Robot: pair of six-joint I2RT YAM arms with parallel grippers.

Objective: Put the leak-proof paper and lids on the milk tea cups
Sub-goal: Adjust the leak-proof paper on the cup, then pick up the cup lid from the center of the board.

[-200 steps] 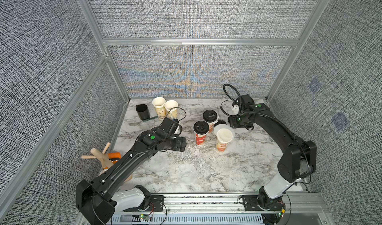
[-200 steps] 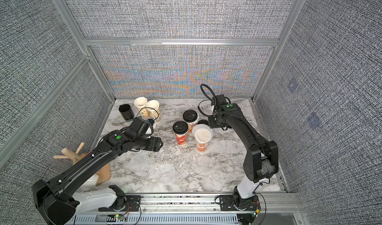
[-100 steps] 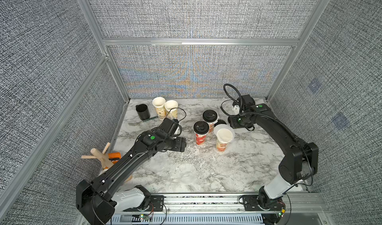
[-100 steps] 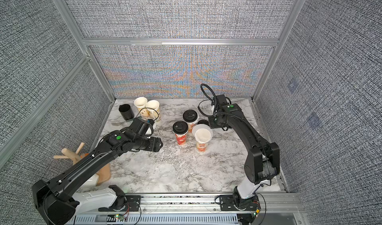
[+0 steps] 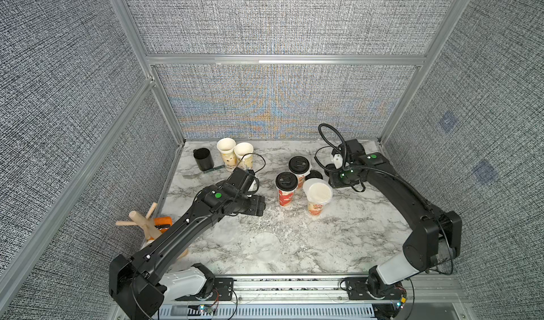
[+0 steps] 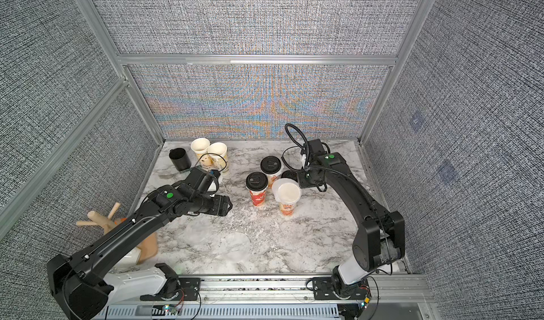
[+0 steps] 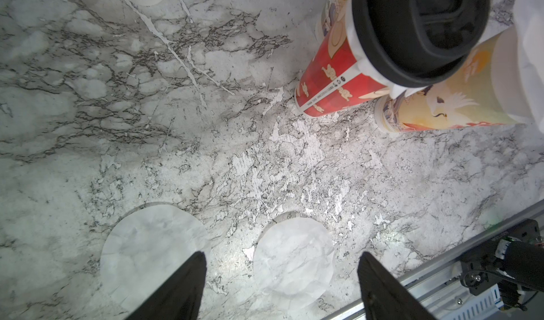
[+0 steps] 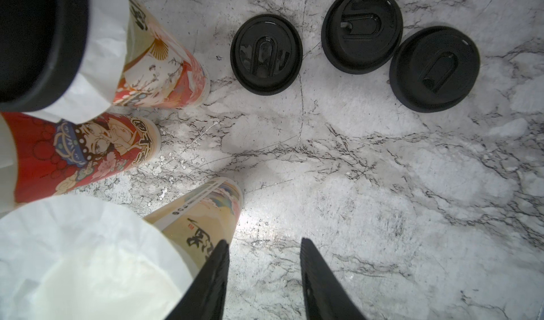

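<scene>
Two sheets of leak-proof paper (image 7: 153, 253) (image 7: 294, 253) lie flat on the marble near the front; they are faint discs in a top view (image 5: 228, 231) (image 5: 266, 243). My left gripper (image 7: 282, 256) (image 5: 261, 206) hovers open above them, holding nothing. A third sheet (image 8: 73, 245) covers the front milk tea cup (image 5: 316, 196) (image 6: 287, 196). Two cups (image 5: 285, 187) (image 5: 298, 168) wear black lids over paper. Two more cups (image 5: 226, 150) (image 5: 244, 155) stand uncovered at the back left. My right gripper (image 8: 265, 243) (image 5: 335, 183) is open and empty, right beside the covered cup.
Three loose black lids (image 8: 266, 53) (image 8: 362, 28) (image 8: 434, 68) lie on the marble beyond my right gripper. A black mug (image 5: 203, 159) and a fork (image 5: 191, 175) are at the back left. A wooden rack (image 5: 144, 223) stands at the left edge.
</scene>
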